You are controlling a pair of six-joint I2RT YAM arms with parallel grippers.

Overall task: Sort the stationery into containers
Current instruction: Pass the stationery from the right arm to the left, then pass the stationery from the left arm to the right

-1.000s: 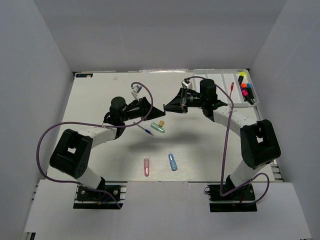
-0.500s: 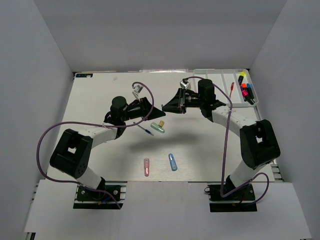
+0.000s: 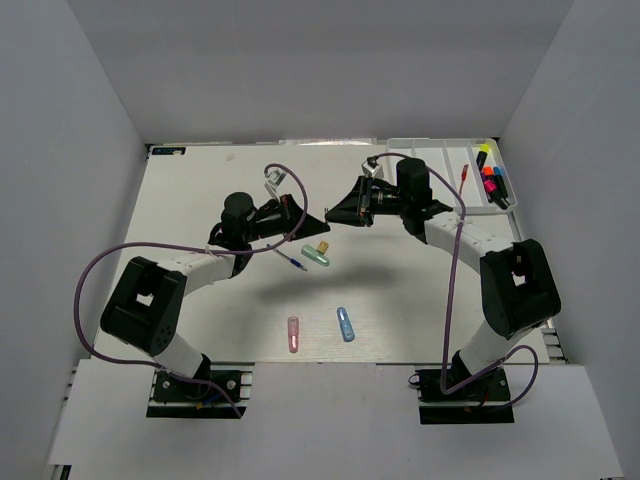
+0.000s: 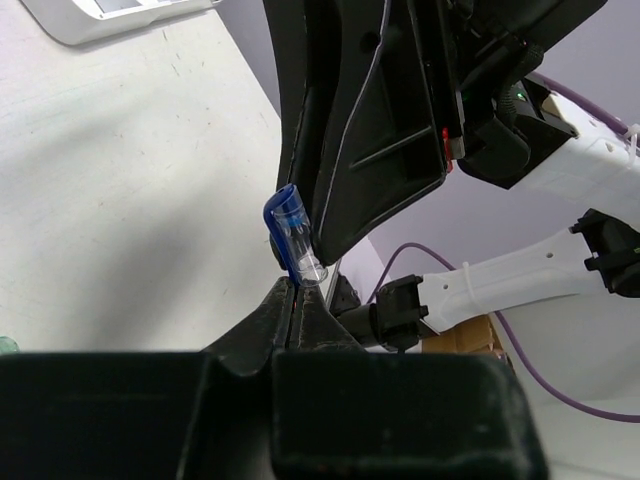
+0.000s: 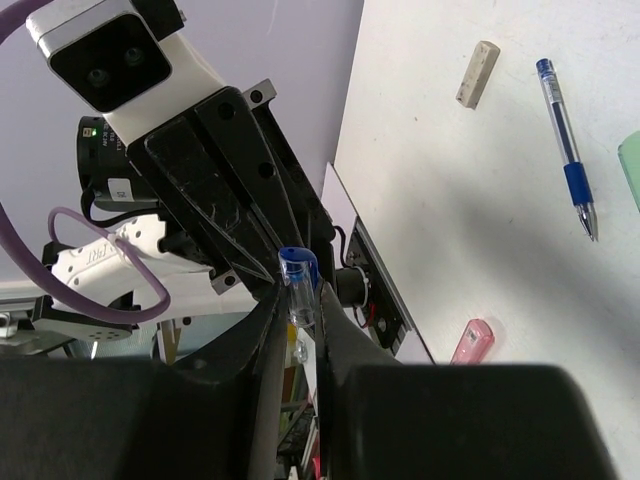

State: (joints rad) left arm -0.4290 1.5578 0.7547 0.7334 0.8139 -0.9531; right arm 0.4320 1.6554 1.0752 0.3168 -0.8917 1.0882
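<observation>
Transferring one item from arm to arm is the likely step in hand, judging by the pose. Both arms meet in mid-air above the middle of the table [image 3: 200, 180], fingertip to fingertip. A blue-capped piece [image 4: 291, 228] with a clear body sits between them, off the table.

Left hand [image 4: 293, 297]: fingers together, clamped on the clear lower end of the piece. This grip leaves the capped end free for a second grasp.

Right hand [image 5: 298, 300]: fingers stand on either side of the piece, just beside it. Whether they press on it cannot be told.

The white tray [image 3: 445, 150] lies at the far right corner, near the right arm and well apart from the left arm, so a handover would bring the piece within reach of it. Highlighters [image 3: 490, 180] and a red pen [image 3: 465, 172] lie in its compartments.

Unsorted on the table:
- green capsule [image 3: 316, 256]
- tan bit [image 3: 322, 246]
- blue pen [image 3: 293, 263]
- pink capsule [image 3: 293, 333]
- blue capsule [image 3: 345, 324]

Caution: the left hand should part only once the right grip is firm, or the piece may drop.
</observation>
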